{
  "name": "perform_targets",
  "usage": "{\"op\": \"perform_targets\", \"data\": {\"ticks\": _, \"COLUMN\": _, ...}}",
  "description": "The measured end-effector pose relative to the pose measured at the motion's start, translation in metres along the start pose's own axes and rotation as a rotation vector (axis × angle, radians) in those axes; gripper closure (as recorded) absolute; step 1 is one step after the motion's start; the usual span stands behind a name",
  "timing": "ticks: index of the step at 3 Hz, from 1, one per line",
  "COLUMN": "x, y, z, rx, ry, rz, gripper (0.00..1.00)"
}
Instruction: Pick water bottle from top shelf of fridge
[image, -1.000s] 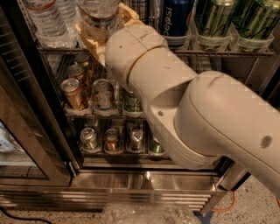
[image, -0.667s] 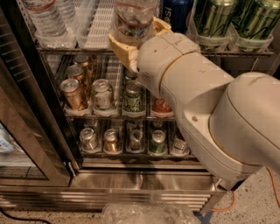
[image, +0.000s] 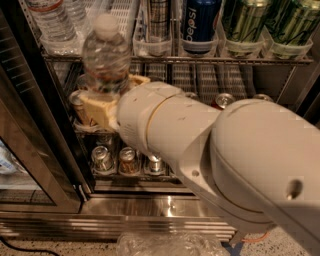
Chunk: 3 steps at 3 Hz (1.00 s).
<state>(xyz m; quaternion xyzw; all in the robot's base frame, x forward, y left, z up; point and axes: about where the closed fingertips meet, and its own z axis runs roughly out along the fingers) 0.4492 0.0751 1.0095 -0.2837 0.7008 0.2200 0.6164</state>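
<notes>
Presently: tool (image: 107, 97) clamped on the lower body of the water bottle (image: 106, 52), with tan fingers (image: 95, 109) on both sides of it. Bottle upright, white cap up, held at the fridge (image: 165, 202) opening. It is off the top shelf (image: 225, 60), in front of the rack's left front edge, base lower than the rack. More clear bottles stand on that shelf. Pepsi can (image: 199, 22) and green cans (image: 242, 20) sit further right. Short cans (image: 102, 157) line the lower racks.
</notes>
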Motion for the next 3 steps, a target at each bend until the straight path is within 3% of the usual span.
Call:
{"op": "perform_targets", "data": {"ticks": 1, "x": 0.024, "y": 0.009, "z": -0.027, "rx": -0.061, "ry": 0.131, "rz": -0.040, "gripper": 1.00}}
{"op": "perform_targets", "data": {"ticks": 2, "x": 0.034, "y": -0.004, "z": -0.048, "rx": -0.062, "ry": 0.183, "rz": -0.027, "gripper": 1.00}}
{"op": "perform_targets", "data": {"ticks": 3, "x": 0.034, "y": -0.004, "z": -0.048, "rx": -0.062, "ry": 0.183, "rz": -0.027, "gripper": 1.00}}
